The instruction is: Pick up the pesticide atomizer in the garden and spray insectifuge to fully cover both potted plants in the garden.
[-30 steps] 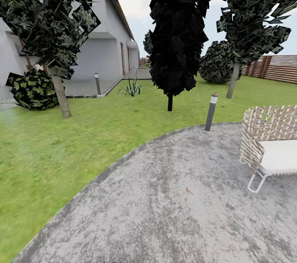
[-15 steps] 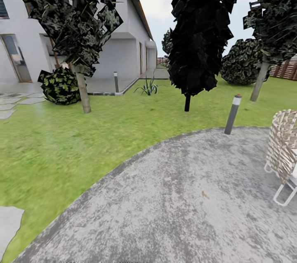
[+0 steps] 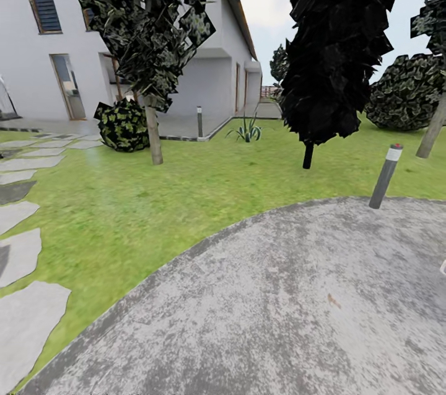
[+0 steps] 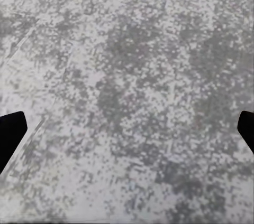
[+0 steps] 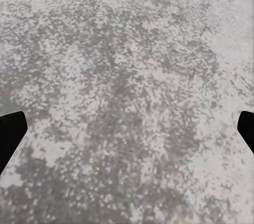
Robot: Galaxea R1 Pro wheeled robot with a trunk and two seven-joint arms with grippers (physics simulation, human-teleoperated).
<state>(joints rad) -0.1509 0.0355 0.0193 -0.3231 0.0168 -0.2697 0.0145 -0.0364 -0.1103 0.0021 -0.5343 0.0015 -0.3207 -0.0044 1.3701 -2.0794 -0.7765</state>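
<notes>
Speckled grey paving [image 3: 297,308] curving against the lawn [image 3: 124,209]
Flat irregular stepping slabs [image 3: 25,314] at left; both end effectors [image 4: 127,134] [image 5: 127,134] spread apart over rough mottled ground

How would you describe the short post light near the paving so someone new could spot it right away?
Start at the big grey paved circle filling the foreground and follow its far edge to the right. There a short dark bollard light leans slightly, just below the black tree. Its pale cap with a red top sets it apart from the similar post by the house.
</notes>
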